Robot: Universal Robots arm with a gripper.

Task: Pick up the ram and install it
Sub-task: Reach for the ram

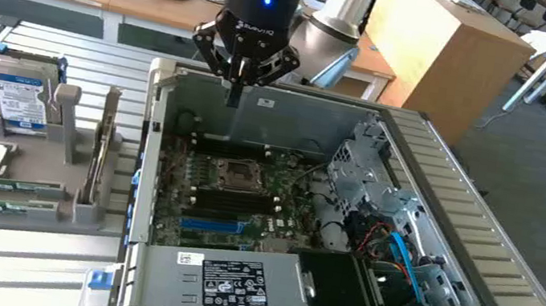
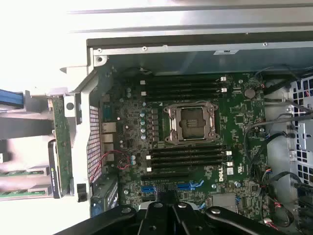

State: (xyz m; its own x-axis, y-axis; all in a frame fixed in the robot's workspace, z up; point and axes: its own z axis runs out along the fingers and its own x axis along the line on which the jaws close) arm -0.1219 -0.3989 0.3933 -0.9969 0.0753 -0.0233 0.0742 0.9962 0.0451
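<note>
Two ram sticks point(image 1: 3, 185) lie flat in the grey tray point(image 1: 25, 220) — long axes running left-right in the exterior view; gripper point(image 1: 235, 99) fingers pinched together, empty, above the open computer case point(image 1: 300, 120).

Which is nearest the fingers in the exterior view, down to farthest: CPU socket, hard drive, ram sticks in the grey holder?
1. CPU socket: inside the case, closest to the gripper.
2. Hard drive: upright at the holder's far end, exterior view's left.
3. Ram sticks: lying at the holder's near end.
</note>
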